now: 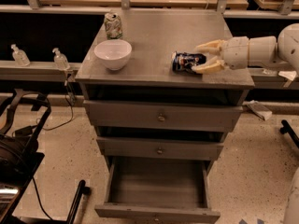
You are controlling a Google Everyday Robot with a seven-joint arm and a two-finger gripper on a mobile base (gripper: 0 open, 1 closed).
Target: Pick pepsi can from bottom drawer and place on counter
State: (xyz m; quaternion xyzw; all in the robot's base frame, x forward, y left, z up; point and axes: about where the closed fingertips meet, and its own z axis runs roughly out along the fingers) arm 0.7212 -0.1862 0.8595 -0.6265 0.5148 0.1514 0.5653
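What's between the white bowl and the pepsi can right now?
Only bare counter lies between the white bowl and the pepsi can, in the camera view. The end effector is at the can's right end.

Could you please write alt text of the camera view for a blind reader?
A pepsi can lies on its side on the grey counter, with the robot's gripper at its right-hand end. A white bowl and a pale green can stand on the counter's left; below, the bottom drawer is pulled open.
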